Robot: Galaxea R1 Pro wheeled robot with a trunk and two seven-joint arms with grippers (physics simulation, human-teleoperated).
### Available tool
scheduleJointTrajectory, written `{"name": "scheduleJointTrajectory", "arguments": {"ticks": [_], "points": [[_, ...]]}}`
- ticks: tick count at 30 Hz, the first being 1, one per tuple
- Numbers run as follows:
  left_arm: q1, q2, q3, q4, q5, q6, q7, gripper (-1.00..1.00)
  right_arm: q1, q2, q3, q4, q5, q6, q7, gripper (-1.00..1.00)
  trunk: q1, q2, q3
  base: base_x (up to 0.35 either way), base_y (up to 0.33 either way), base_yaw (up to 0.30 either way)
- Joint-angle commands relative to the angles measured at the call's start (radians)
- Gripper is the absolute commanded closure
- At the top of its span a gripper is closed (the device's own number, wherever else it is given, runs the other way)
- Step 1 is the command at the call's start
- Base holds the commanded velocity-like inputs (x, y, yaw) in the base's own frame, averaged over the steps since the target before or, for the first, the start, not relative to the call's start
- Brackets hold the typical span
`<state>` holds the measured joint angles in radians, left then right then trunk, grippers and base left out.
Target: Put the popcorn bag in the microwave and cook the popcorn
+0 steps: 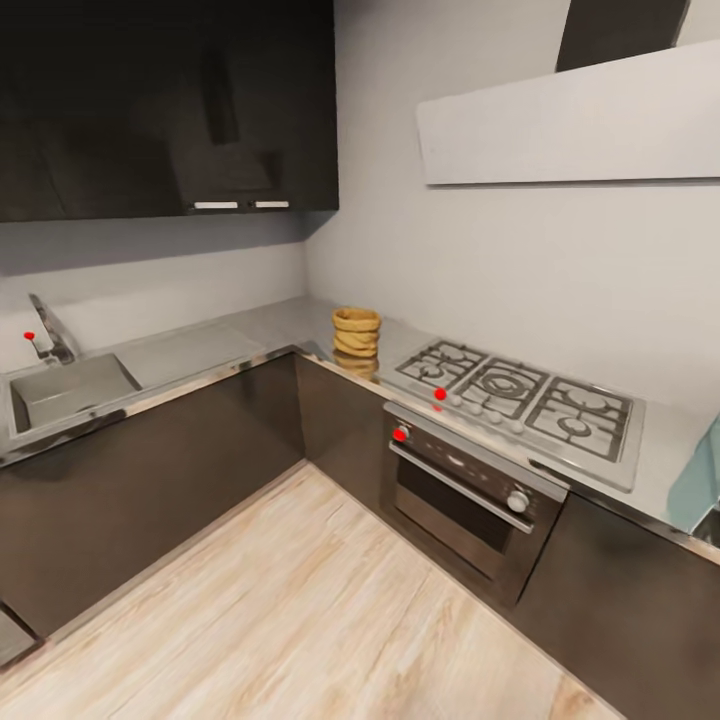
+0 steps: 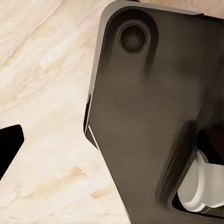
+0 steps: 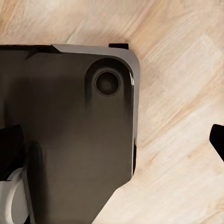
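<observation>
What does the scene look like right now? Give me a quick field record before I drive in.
location: kitchen corner, light wood floor
popcorn bag: upright on the countertop, at the corner, just left of the gas hob
microwave: pale mint edge at the head view's right border, mostly cut off
oven: built in under the hob, door shut
sink: left run of counter, tap behind it
wrist views: looking down at the robot's dark base over the floor
gripper state: cannot tell
</observation>
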<state>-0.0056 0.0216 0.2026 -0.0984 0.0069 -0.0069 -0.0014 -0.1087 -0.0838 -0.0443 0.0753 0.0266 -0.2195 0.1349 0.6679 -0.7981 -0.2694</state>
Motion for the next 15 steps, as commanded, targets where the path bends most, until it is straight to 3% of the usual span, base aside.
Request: {"name": "scheduleJointTrajectory", "arguments": {"ticks": [1, 15], "points": [[-0.001, 0.000, 0.003, 0.000, 0.001, -0.001, 0.000, -1.00, -0.002, 0.000, -0.005, 0.004, 0.003, -0.008, 0.003, -1.00, 0.001, -0.001, -0.001, 0.244, 0.222, 0.000], [-0.001, 0.000, 0.003, 0.000, 0.001, -0.001, 0.000, -1.00, -0.002, 0.000, -0.005, 0.004, 0.003, -0.008, 0.003, -1.00, 0.001, -0.001, -0.001, 0.245, 0.222, 0.000]]}}
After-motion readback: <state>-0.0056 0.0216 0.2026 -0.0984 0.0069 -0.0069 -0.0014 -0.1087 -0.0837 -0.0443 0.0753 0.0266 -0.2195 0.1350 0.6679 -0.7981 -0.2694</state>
